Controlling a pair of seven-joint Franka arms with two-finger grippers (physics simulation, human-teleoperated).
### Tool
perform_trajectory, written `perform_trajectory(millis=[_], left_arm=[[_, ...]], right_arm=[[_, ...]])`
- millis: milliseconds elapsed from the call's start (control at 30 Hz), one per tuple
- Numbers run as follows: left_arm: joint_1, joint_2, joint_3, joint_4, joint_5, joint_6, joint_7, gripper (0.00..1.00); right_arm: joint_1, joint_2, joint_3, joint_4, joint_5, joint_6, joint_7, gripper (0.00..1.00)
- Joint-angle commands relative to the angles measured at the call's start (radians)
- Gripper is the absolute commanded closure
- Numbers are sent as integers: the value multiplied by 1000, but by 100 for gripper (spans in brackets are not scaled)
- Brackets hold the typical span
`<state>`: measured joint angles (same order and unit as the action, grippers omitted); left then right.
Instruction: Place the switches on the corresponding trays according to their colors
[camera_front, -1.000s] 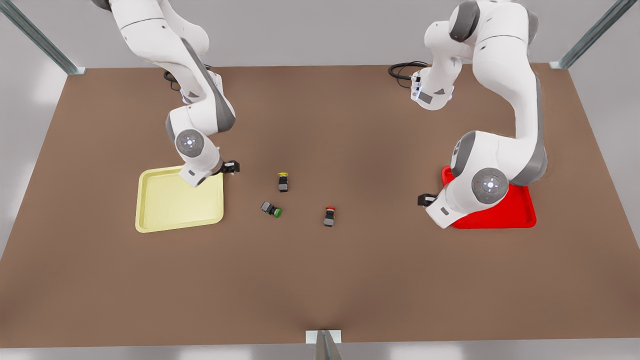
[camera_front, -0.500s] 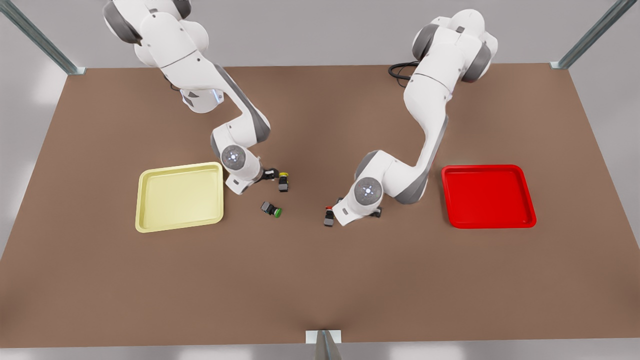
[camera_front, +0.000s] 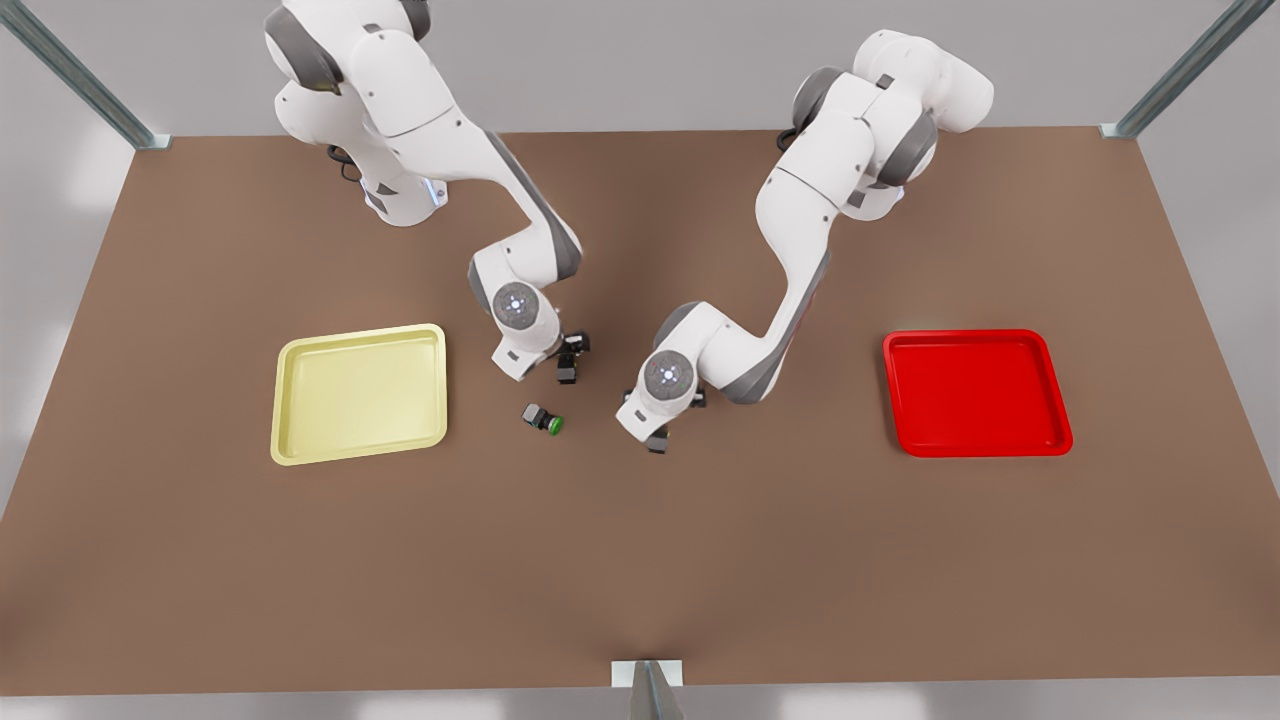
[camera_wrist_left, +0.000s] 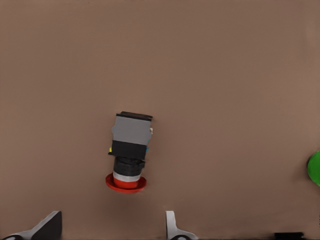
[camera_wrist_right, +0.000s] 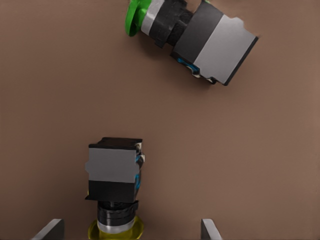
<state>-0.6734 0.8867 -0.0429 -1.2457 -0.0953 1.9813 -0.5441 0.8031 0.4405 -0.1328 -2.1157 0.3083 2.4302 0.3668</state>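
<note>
The yellow-capped switch (camera_wrist_right: 114, 185) lies on its side on the brown table, and my right gripper (camera_wrist_right: 130, 231) hangs open over it with a finger on each side of the cap end. In the front view that gripper (camera_front: 571, 349) is right of the pale yellow tray (camera_front: 360, 395), directly above the yellow switch (camera_front: 568, 373). The red-capped switch (camera_wrist_left: 129, 150) lies below my open left gripper (camera_wrist_left: 110, 227), whose fingertips (camera_wrist_left: 50, 224) stand just beyond its cap. In the front view that arm's hand (camera_front: 648, 405) covers most of the red switch (camera_front: 657, 441). The red tray (camera_front: 975, 392) sits far to the right.
A green-capped switch (camera_front: 543, 418) lies left of the two others in the front view, close to the yellow one (camera_wrist_right: 190, 35). Both arms' elbows lean in over the table's middle. Metal frame posts stand at the table's corners and a bracket (camera_front: 648, 680) at its front edge.
Both arms have swung inward from above their trays. The right gripper now hangs over the yellow switch and the left over the red switch. The switches have not moved.
</note>
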Motion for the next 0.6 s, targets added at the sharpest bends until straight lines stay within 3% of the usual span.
perform_trajectory(millis=[0,167,233,333,400,567], left_arm=[[2,5,2,8,-12,1,36,0],[-51,49,-2,51,-70,36,125,0],[-78,81,0,95,-104,70,-2,0],[-63,58,8,65,-92,56,85,0],[-31,9,8,-14,-38,53,102,0],[-15,6,9,-40,104,-4,136,0]], right_arm=[[-1,4,-1,8,0,1,0,0],[7,43,-13,65,48,-2,40,0],[68,76,-71,89,66,0,38,0],[70,84,-71,105,66,0,38,0],[70,89,-71,108,66,0,38,0],[67,90,-73,108,66,1,37,0]])
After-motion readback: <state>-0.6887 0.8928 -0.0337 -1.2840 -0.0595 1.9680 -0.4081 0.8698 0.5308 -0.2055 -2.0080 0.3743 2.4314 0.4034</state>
